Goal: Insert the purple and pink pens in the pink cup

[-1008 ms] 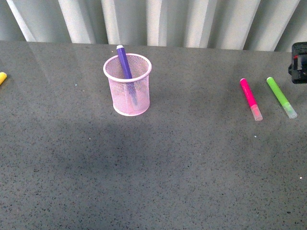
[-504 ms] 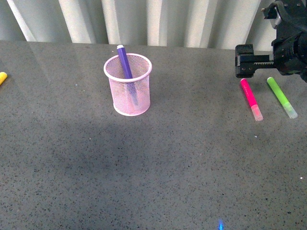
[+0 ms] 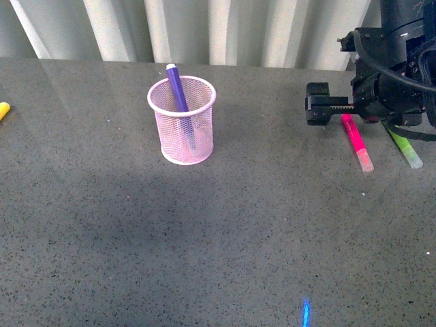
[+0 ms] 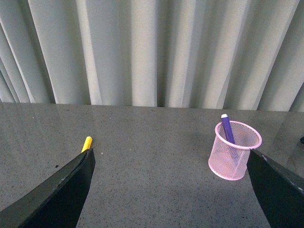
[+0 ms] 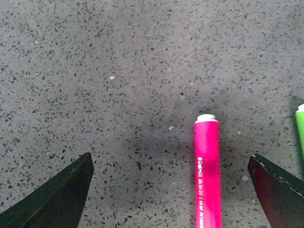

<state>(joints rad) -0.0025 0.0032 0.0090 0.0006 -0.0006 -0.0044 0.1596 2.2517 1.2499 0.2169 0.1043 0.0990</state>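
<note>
Right wrist view: right tool (image 5: pixel 171 156) spread wide over the table (image 5: pixel 95 71); pink pen (image 5: pixel 208 175) lies flat between its fingers, untouched, green marker (image 5: pixel 300 128) just right.

Right gripper (image 3: pixel 338 107) advances leftward from right frame edge; now above far end of pink pen (image 3: pixel 356 139), jaws spread wide. Arm body now covers far half of green marker (image 3: pixel 409 151). Blue light spot (image 3: pixel 305 313) on table (image 3: pixel 204 238) near front edge, faint a moment ago, now brighter.

You have four markers in view: one purple pen (image 3: pixel 174 85), one pink pen (image 3: pixel 354 135), one green marker (image 3: pixel 409 151) and one yellow marker (image 3: pixel 3 110). You also have one pink cup (image 3: pixel 170 139).
</note>
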